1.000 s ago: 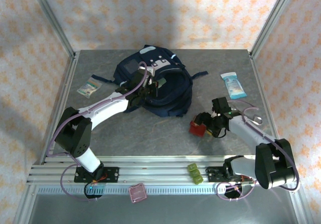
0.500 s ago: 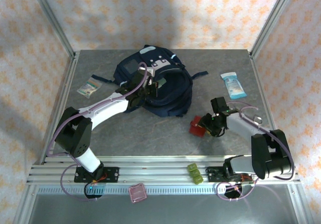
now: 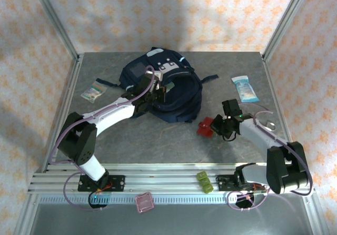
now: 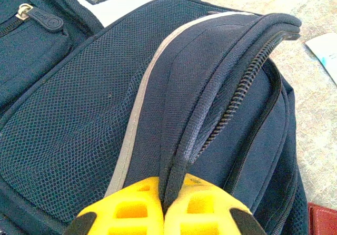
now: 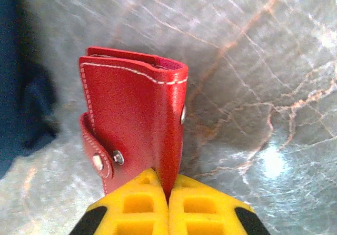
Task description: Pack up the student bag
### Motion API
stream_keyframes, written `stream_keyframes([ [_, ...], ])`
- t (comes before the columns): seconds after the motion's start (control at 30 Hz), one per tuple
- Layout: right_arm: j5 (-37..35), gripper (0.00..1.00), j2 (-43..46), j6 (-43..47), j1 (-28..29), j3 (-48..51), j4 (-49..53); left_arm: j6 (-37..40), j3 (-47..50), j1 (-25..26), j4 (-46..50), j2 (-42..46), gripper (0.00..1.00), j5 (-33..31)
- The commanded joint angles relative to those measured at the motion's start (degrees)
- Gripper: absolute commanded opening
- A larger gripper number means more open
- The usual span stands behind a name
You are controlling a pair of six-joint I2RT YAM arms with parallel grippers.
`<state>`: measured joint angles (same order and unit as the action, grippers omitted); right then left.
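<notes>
The bag (image 3: 164,87) is lying toward the back of the table (image 3: 158,143), a little left of centre, its grey patches facing the rear wall and a dark strap trailing out to the right. The left gripper (image 3: 157,94) is reaching over the bag's near side. In the left wrist view its yellow fingers (image 4: 131,208) are sitting together, pinching a fold of the bag (image 4: 95,114) where the zipper runs along the open edge, so the flap is standing up in a ridge with its grey piping curving over the top.

The right gripper (image 3: 215,125) is working on the right half of the table, apart from the bag. It is clamping a red wallet (image 3: 204,128) by one edge. In the right wrist view the wallet (image 5: 131,119) is rising upright from between the closed fingers (image 5: 202,206), its snap tab hanging at the lower left and white stitching running along the top.

A tissue pack (image 3: 245,89) is lying near the right edge, well behind the wallet. A small packet (image 3: 93,91) is lying at the far left. On the front rail (image 3: 63,182) a green block (image 3: 204,182) and a pink square (image 3: 144,202) are resting.
</notes>
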<state>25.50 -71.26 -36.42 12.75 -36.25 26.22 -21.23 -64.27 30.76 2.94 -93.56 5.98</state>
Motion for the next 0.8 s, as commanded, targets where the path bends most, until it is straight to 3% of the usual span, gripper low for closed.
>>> stream_keyframes([
  [0.0, -0.4, 0.0, 3.3, -0.1, -1.4, -3.6, 1.7, -1.7, -0.1, 0.7, -1.8, 0.4, 0.0, 1.0],
  [0.27, 5.6, 0.0, 9.7, 0.2, -4.4, -12.2, 3.7, -0.8, -2.4, 0.6, -0.5, 1.3, 0.0, 0.7],
  [0.47, 13.5, 0.0, 8.0, -4.7, -3.6, -12.6, -7.3, -0.4, -6.2, 0.5, 0.2, 2.6, 0.0, 1.4],
  [0.63, 10.4, 0.0, 2.9, -8.7, 3.0, -13.6, -17.8, -0.8, -8.8, 0.8, 0.2, 4.3, 0.0, 3.1],
  [0.77, 11.7, 0.0, -3.7, -13.1, 4.9, -14.4, -26.9, -0.2, -8.4, 1.4, -1.6, 6.0, 0.0, 4.7],
])
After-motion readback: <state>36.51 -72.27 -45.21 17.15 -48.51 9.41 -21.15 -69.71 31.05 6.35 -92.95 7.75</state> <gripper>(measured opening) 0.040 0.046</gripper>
